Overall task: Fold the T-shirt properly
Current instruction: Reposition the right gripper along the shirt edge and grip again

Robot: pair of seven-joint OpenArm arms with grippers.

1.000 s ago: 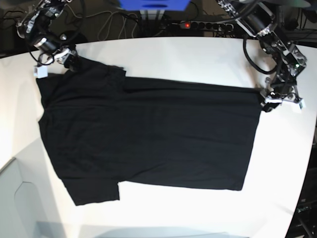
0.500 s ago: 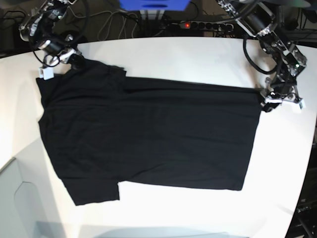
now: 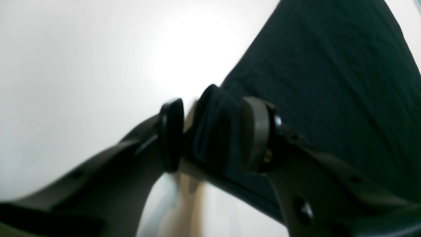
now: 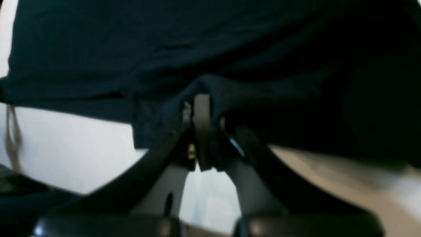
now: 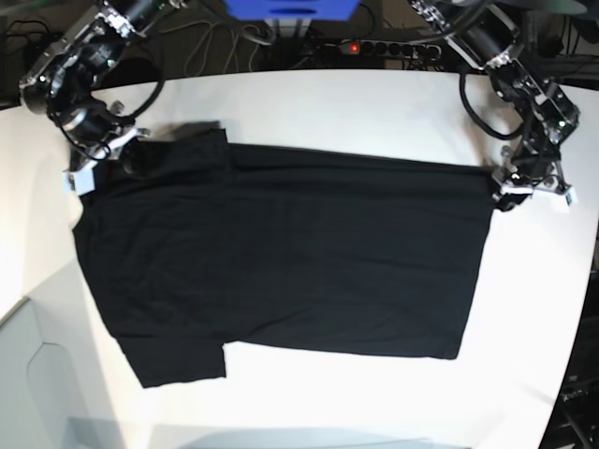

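The black T-shirt (image 5: 281, 253) lies spread flat on the white table (image 5: 356, 103), plain side up, with its sleeves at the left. At its far left corner my right gripper (image 5: 117, 157) is shut on the sleeve cloth. In the right wrist view the pads of the right gripper (image 4: 201, 131) press together with the T-shirt (image 4: 164, 39) bunched around them. My left gripper (image 5: 505, 192) sits at the hem's far right corner. In the left wrist view the left gripper (image 3: 213, 135) stands open around a raised fold of the T-shirt (image 3: 329, 65), with a gap beside one pad (image 3: 171, 135).
A power strip (image 5: 393, 47) with cables and a blue box (image 5: 290, 7) lie beyond the table's far edge. A grey panel (image 5: 37, 374) borders the table at front left. The table's right edge curves in close behind the left arm.
My right gripper has shut on the sleeve corner and moved toward the front, dragging that corner with it. The left arm and hem have stayed still.
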